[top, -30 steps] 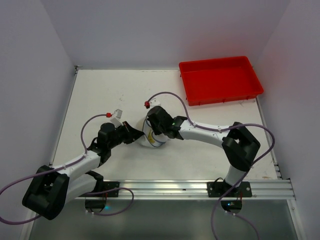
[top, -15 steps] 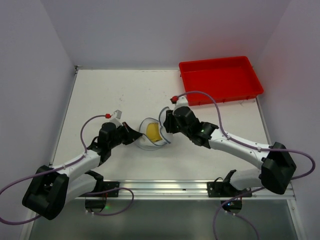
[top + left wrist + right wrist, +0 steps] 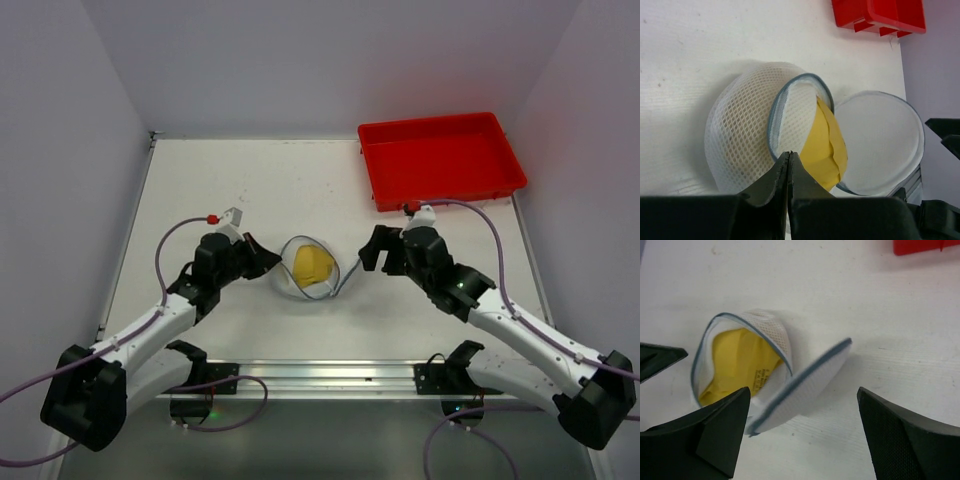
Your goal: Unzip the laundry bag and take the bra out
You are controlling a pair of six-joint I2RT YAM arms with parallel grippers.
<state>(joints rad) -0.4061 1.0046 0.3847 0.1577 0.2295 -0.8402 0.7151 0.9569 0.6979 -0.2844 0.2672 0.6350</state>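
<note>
Left gripper point(image 3: 789, 156) is pinched on the blue-grey zipper band point(image 3: 771, 131) of the laundry bag point(image 3: 747, 135), apparently to pin the pouch down and hold its mouth up. The bag lies unzipped, its flat mesh lid point(image 3: 880, 142) swung out on the side away from that gripper. A fold of yellow fabric, by all signs the bra point(image 3: 827, 145), sits inside the mouth and leans against the rim, none of it outside the bag. The right gripper point(image 3: 370, 252) hangs just beyond the lid with its fingers spread wide and nothing between them, facing the opening. From there it looks placed to reach in for the fabric, the step left to do. The bag rests on a plain white table point(image 3: 250, 180), matte and lightly scuffed. A red tray point(image 3: 445, 195) stands well behind the bag toward the right arm's side, and bare, pale lilac walls point(image 3: 300, 60) close in the table on three sides.
</note>
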